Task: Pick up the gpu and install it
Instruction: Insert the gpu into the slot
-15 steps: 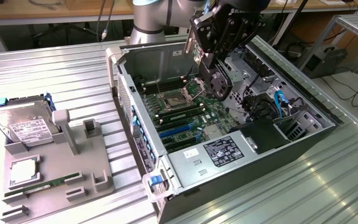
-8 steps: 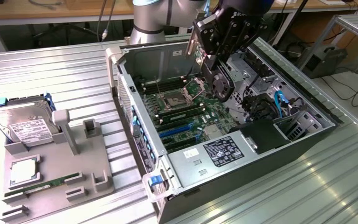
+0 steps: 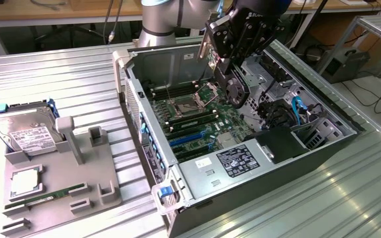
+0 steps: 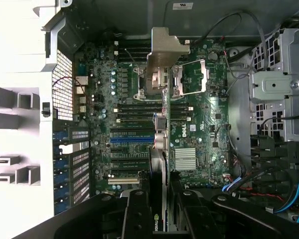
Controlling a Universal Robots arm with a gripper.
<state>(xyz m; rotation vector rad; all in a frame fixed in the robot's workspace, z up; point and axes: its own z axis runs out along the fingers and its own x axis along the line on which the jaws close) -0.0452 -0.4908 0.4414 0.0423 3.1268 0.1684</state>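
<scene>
the gripper is clamped on the gpu. its black fingers press the card's two flat faces near the upper edge, so the jaws stand part-way closed with the board between them. the gpu hangs upright in the air over the open computer case, fan side turned toward the exterior camera and silver bracket toward the case's rear wall. it is not yet in any slot of the motherboard below. i judge the card stiff and fairly light but fragile. the fan blades, small parts and contact edge should not be squeezed, so the plain board margin is the sound place to hold. a pinch near one edge could let the card pivot if it is bumped. a green nvidia mark shows on the card between the fingers, and "dell" reads on the motherboard. the black label on the power supply and the white one on the hard drive, well apart on a grey holder, are too small to read.
</scene>
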